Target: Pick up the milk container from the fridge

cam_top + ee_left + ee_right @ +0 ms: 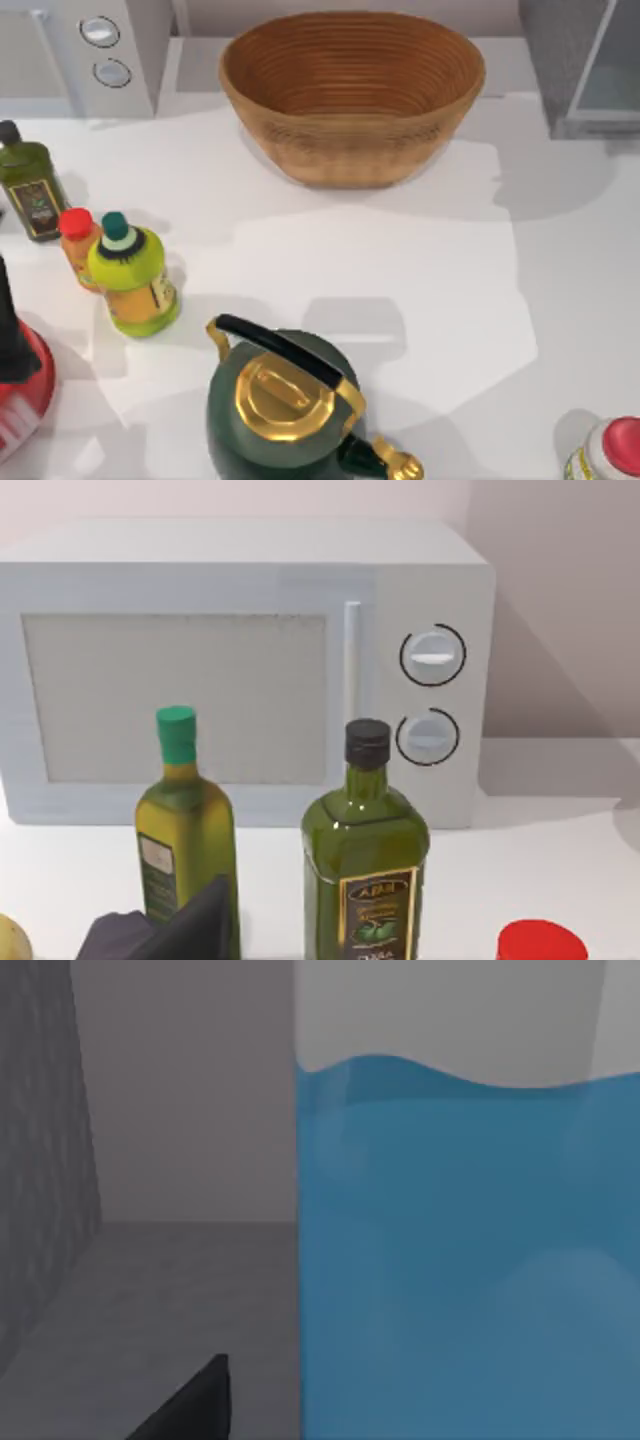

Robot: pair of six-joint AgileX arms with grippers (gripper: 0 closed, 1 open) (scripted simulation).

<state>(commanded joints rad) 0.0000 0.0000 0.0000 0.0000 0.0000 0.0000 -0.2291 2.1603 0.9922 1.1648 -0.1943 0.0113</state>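
my right wrist view is very close to the milk container: a flat blue face with a wavy white edge on top. it stands inside the fridge, on a grey floor, with a speckled dark grey wall beside it and a paler wall behind. one dark finger of my right pincer is at the edge, just beside the carton; i cannot tell if the pincer is apart or clamped.

the top view shows the fridge at the far right corner, dark grey and boxy, with a pale glass panel in a light metal frame.

my left wrist view looks at a light grey microwave with two round knobs. in front of it stand two green glass bottles, one with a green cap and one with a black cap. a dark part of my left pincer is low in that view; its state i cannot tell.

the top view counts also one round woven basket, one dark green kettle with gold lid and black handle, one yellow-green bottle with teal cap, and one small orange bottle with red cap, on the white table.
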